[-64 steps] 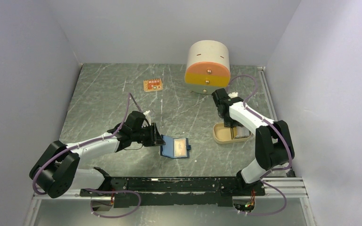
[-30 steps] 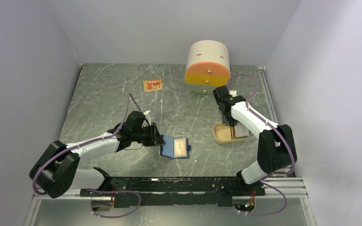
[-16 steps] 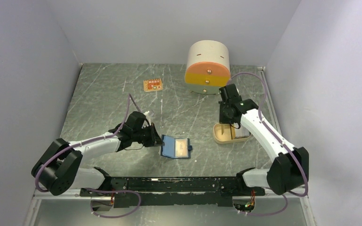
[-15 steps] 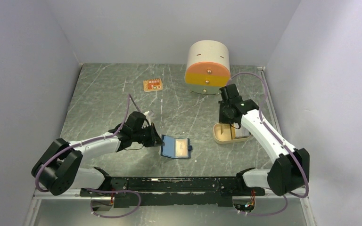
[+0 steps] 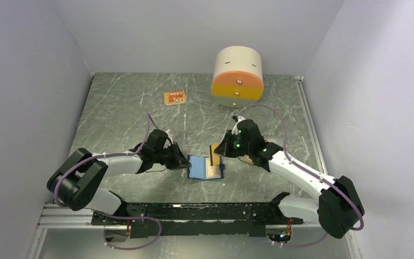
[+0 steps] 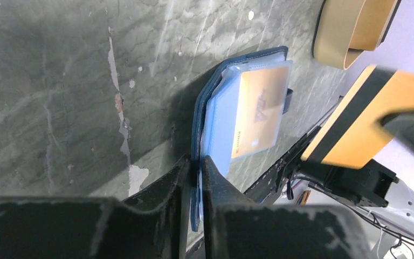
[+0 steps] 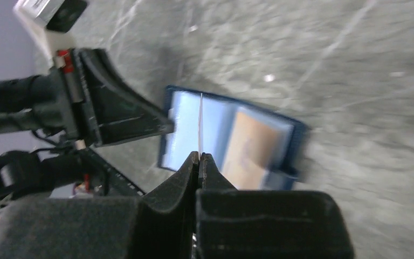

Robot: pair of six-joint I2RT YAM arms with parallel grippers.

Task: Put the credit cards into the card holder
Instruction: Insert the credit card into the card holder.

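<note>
Card poised over the holder, both grippers clamped.
The left gripper [image 6: 195, 164] pinches the left edge of the card holder [image 5: 205, 168], which lies open on the table [image 5: 129, 108], near the middle. The right gripper [image 7: 199, 157] is closed on a tan card [image 5: 214, 154], held on edge just above the holder's blue inside. Another card [image 6: 260, 110] sits in its clear pocket.

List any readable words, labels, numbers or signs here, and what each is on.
None is legible.
Small orange tag: red marks, too small to read.
Beige-tan card inside the open navy-blue card holder: pale emblem and fine print, blurred.
Second tan card raised above it: dark stripe, no text visible.
</note>
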